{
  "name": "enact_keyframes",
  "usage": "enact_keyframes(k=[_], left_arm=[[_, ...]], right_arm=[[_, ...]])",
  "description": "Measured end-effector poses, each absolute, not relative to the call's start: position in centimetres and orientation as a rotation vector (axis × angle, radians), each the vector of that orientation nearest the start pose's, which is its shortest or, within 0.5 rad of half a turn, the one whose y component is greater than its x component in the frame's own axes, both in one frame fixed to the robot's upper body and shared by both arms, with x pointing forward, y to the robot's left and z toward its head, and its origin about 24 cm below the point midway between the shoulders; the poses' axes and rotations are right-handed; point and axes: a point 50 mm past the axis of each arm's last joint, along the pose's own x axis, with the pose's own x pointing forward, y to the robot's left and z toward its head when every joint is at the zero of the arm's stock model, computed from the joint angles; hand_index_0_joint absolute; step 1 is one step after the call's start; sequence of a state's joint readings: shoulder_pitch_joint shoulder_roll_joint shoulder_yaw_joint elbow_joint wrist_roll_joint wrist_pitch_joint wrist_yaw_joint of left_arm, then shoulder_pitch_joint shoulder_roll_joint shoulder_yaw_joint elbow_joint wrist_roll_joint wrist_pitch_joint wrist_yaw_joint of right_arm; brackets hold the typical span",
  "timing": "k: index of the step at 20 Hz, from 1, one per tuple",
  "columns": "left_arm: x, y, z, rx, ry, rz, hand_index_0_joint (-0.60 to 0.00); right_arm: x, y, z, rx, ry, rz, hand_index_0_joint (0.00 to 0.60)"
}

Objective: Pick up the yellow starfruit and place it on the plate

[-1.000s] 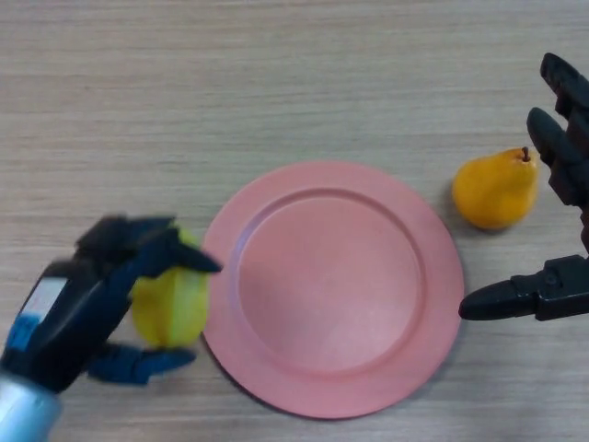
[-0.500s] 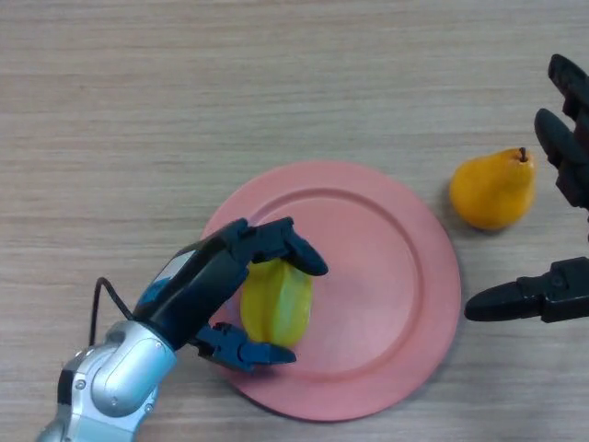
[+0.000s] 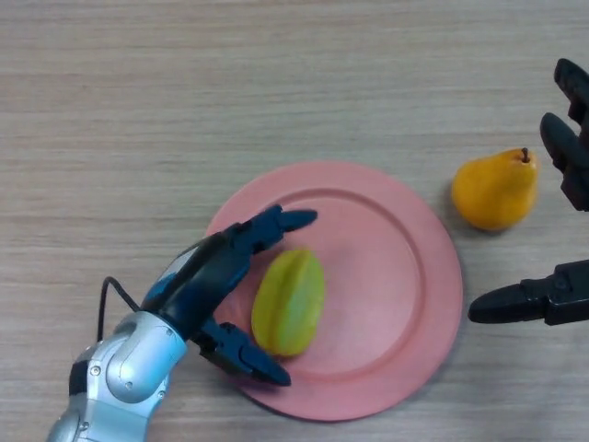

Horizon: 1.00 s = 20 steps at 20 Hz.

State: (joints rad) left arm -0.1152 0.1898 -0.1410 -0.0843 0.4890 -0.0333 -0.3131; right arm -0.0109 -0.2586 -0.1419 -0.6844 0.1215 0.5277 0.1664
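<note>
An orange pear (image 3: 495, 190) stands on the wooden tabletop (image 3: 184, 101) just right of the pink plate (image 3: 396, 276), left of the spread fingers of the right hand (image 3: 561, 295), which is cut off by the view's right edge and grasps nothing. The yellow starfruit (image 3: 289, 302) lies on the plate's left half. The left hand (image 3: 216, 281) is released around it, fingers above and thumb below, spread apart; whether they touch the fruit is hard to tell.

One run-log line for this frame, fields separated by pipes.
left hand open beside starfruit | starfruit lying on plate | right hand open, idle at right edge | pear on table
</note>
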Motion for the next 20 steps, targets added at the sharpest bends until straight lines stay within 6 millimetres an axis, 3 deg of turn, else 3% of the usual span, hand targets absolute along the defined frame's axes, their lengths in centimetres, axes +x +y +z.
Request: enact_keyframes(k=[4,6,9,11,15,20], left_arm=[[26.6,12.6,10.5,0.679,-0.270,-0.337,0.000],[26.3,12.6,12.4,0.512,-0.334,-0.324,0.000],[25.5,14.1,15.6,0.238,-0.386,-0.292,0.000],[25.1,15.4,16.6,0.173,-0.401,-0.223,0.000],[25.0,17.7,17.0,0.105,-0.396,-0.140,0.000],[25.4,19.3,15.0,0.131,-0.310,-0.084,0.000]], right_arm=[[22.7,-18.7,15.8,-0.183,-0.166,0.117,0.000],[22.7,-18.7,15.8,-0.183,-0.166,0.117,0.000],[22.8,-18.8,15.7,-0.184,-0.166,0.115,0.000],[22.8,-18.7,15.8,-0.183,-0.168,0.118,0.000],[22.9,-18.6,15.9,-0.182,-0.175,0.120,0.000],[22.8,-18.7,15.7,-0.177,-0.164,0.117,0.000]])
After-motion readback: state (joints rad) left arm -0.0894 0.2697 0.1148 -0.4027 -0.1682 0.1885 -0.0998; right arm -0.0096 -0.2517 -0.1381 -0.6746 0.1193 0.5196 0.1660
